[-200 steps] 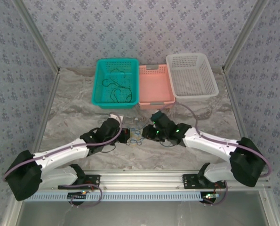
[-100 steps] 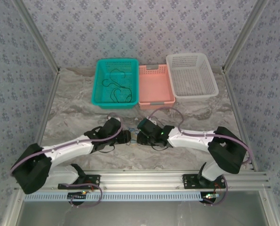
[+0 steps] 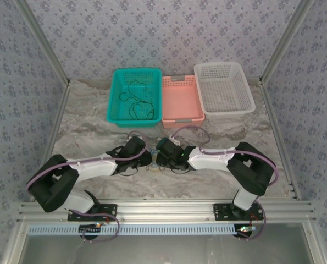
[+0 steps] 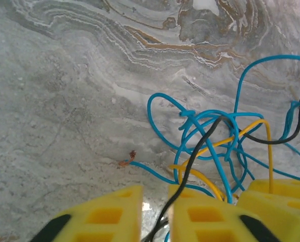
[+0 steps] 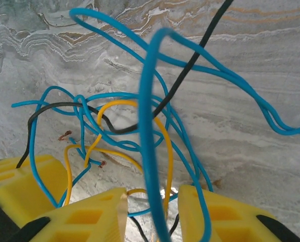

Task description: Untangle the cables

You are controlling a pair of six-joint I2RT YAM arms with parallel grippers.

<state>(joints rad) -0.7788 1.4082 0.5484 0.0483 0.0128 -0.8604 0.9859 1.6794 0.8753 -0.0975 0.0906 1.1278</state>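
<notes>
A tangle of thin blue, black and yellow cables lies on the grey marbled surface, directly ahead of both pincers, which face each other across it near the middle of the surface. The left pincer has its yellow jaws narrowly apart, and one black strand of the tangle runs down through the gap between them. The right pincer stands wider apart, with a blue strand and a yellow strand passing between its jaws, and a blue loop rises close in front of it. Farther back, loose black wire lies inside a teal plastic mesh basket.
</notes>
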